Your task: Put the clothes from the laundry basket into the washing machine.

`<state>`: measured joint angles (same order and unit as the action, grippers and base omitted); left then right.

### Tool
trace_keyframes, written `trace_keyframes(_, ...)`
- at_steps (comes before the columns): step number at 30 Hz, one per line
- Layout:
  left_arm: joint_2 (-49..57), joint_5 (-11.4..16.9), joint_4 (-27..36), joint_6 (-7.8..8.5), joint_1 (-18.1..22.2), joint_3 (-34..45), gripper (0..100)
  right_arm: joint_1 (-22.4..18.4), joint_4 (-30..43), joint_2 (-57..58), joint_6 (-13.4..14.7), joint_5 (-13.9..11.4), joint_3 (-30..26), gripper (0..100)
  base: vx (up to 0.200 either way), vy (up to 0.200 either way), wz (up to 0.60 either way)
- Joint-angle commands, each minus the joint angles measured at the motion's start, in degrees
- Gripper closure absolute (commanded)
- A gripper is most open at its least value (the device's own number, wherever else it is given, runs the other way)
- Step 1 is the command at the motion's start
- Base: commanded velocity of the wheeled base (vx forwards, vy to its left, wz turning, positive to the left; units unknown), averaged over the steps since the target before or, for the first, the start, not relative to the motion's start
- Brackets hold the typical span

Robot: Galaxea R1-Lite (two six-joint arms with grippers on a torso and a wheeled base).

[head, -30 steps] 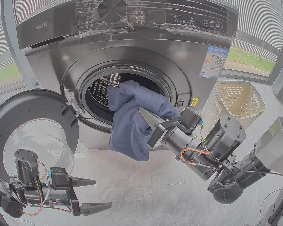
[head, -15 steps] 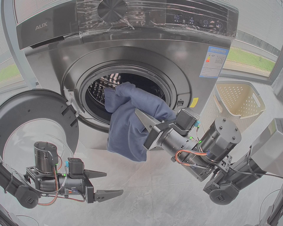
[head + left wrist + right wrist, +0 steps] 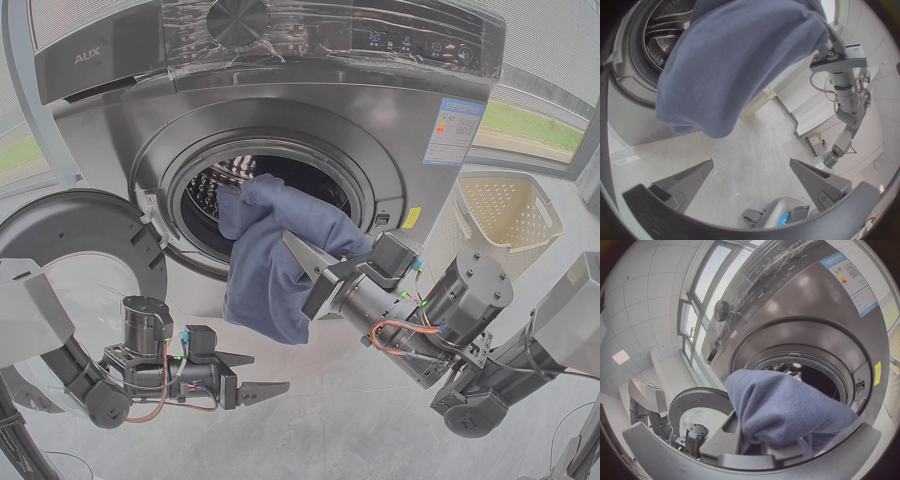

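Hanging limp from the clenched right pincer (image 3: 299, 247), the cloth (image 3: 275, 269) sags at the washer (image 3: 375, 125) mouth just ahead. It looks soft and light, probably best pinched at a bunched fold. The left pincer (image 3: 270, 373), below, gapes.

1x washer (image 3: 300, 106), 1x basket (image 3: 507, 212), 1x blue garment (image 3: 269, 275)

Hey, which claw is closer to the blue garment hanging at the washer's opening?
Right. The right claw is shut on the blue garment itself. The left claw is open, just below the garment's hanging hem and apart from it.
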<state>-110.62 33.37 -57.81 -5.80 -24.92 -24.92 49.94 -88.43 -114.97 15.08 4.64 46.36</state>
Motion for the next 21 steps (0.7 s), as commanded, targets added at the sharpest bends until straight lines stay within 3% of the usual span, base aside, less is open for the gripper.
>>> trace_keyframes(1, -6.36, -0.76, -2.05, -0.53, -0.31, -3.12, 0, 0.5, -0.08, 0.27, -0.05, 0.01, -0.13, 100, 0.0, 0.0, 0.0)
trace_keyframes(10, -13.66, -3.39, -5.74, -0.88, -0.31, -8.74, 0, 0.77, 0.01, 1.15, -0.14, 0.01, -0.39, 100, 0.0, 0.0, 0.0)
trace_keyframes(14, -15.24, -3.66, -6.97, -2.81, -1.36, -11.12, 0, 1.12, 0.01, 1.41, -0.14, 0.01, -0.48, 100, 0.0, 0.0, 0.0)
trace_keyframes(17, -16.91, -4.1, -8.11, -3.16, -1.54, -13.14, 0, 1.3, 0.01, 1.41, -0.14, 0.01, -0.48, 100, 0.0, 0.0, 0.0)
trace_keyframes(21, -20.52, -6.91, -12.07, -3.51, -1.63, -16.39, 0, 1.38, 0.01, 1.41, -0.14, 0.01, -0.57, 100, 0.0, 0.0, 0.0)
